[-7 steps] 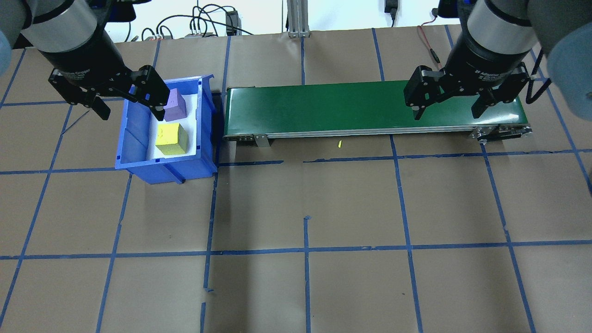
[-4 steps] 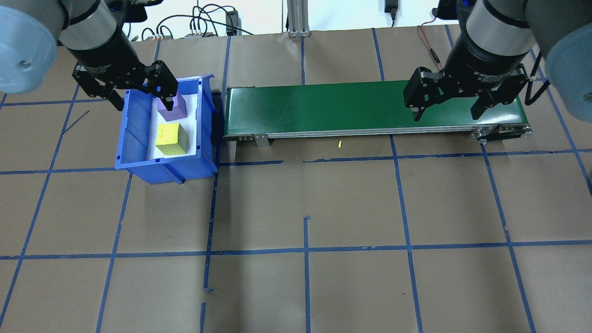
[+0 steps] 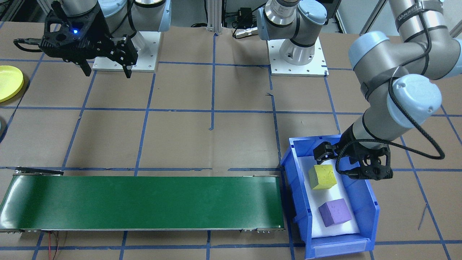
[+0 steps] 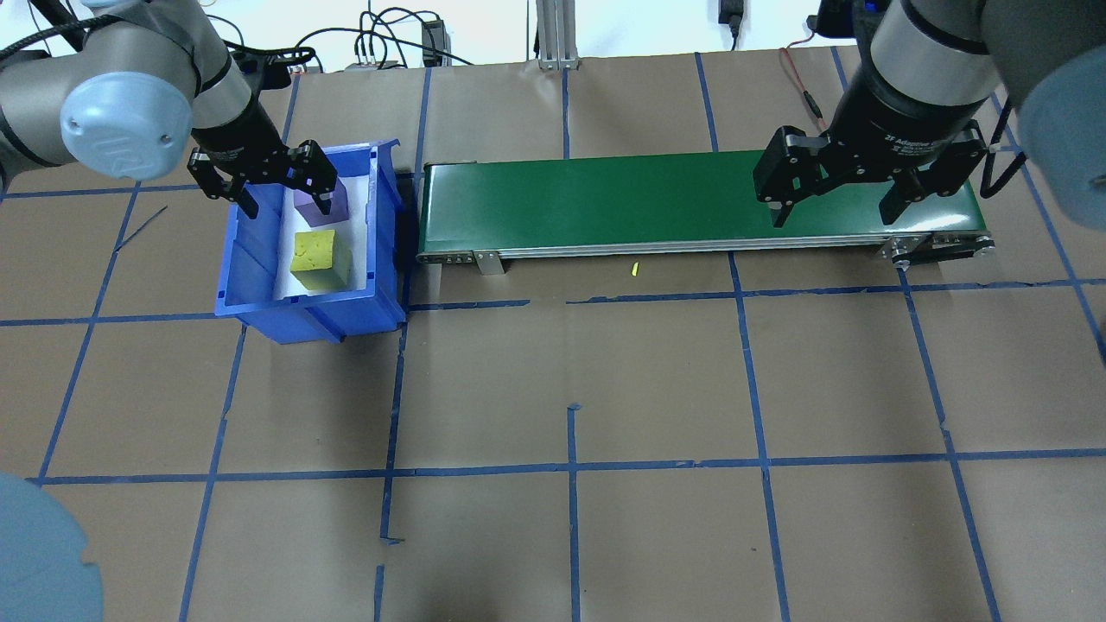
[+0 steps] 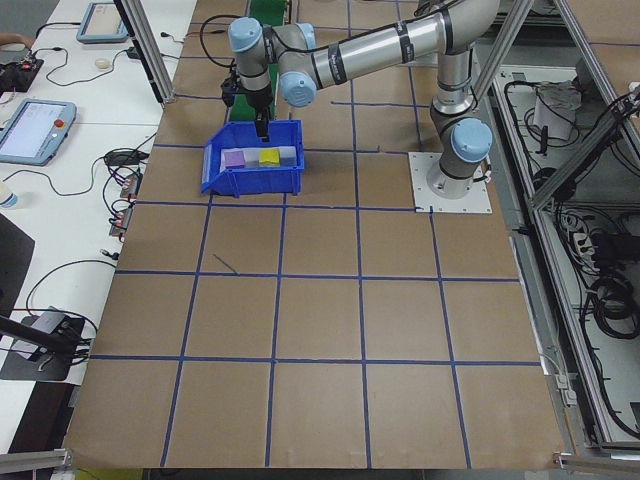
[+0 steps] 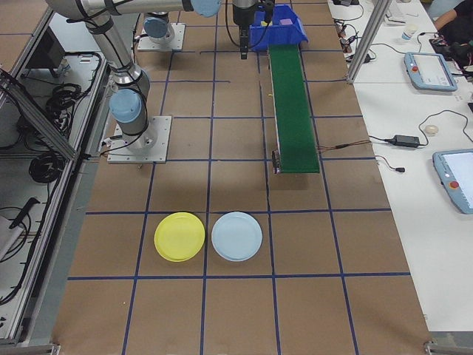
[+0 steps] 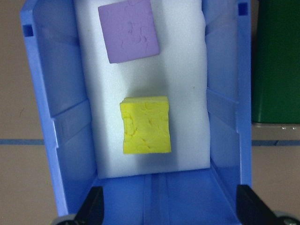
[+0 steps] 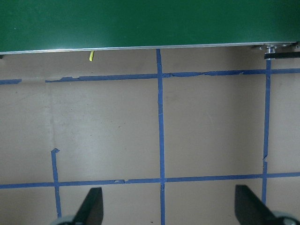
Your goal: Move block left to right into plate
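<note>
In the overhead view the left gripper (image 4: pixel 282 195) partly covers the purple foam cube (image 4: pixel 316 206), and the yellow plate (image 3: pixel 8 82) is cut off by the front view's edge. That plate lies whole in the right-side view (image 6: pixel 179 236), beside a pale blue plate (image 6: pixel 236 236), well apart from the blue bin (image 4: pixel 259 275). The yellow foam cube (image 7: pixel 145 125) and the purple one rest on white foam inside the bin. The left gripper's jaws stand apart, holding nothing. Since a second ago it has dropped lower toward the bin and shifted toward the conveyor belt (image 4: pixel 605 203). The right gripper (image 4: pixel 835 210), jaws apart and empty, has stayed over the bare table beside the belt.
</note>
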### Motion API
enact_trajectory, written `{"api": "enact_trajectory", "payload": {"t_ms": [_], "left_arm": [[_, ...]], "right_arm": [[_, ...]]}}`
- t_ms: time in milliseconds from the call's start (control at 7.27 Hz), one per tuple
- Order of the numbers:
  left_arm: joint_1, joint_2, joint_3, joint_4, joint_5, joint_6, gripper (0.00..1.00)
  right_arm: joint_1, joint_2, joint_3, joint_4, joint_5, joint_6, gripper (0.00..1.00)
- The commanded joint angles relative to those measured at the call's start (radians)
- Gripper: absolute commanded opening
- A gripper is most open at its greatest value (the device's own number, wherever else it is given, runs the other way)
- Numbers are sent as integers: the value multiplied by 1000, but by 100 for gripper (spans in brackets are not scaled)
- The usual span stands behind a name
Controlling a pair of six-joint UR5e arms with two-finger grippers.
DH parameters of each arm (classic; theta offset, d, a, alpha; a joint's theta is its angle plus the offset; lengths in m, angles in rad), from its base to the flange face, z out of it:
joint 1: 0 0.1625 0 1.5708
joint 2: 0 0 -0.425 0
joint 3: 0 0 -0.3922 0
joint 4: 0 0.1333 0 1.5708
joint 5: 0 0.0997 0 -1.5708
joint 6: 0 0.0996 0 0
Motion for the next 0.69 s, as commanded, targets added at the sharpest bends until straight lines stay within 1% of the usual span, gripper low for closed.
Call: {"api": "enact_trajectory", "payload": {"t_ms": [0,138,275,412,550], "left_arm": [[6,-43,-61,95,-4,15,100],[7,-66,-97,182,-4,19,100],[7,-103,-97,208,-5,19,100],[7,-134,-112,261,-5,18,100],[7,-138,-111,263,-8,26,81]], "right_arm": [[0,-2,0,0,0,-1,100],[0,-2,0,1,-2,-1,100],[0,-2,0,2,-2,-1,100],[0,-2,0,2,0,-1,100],[0,-2,0,2,-2,-1,100]]}}
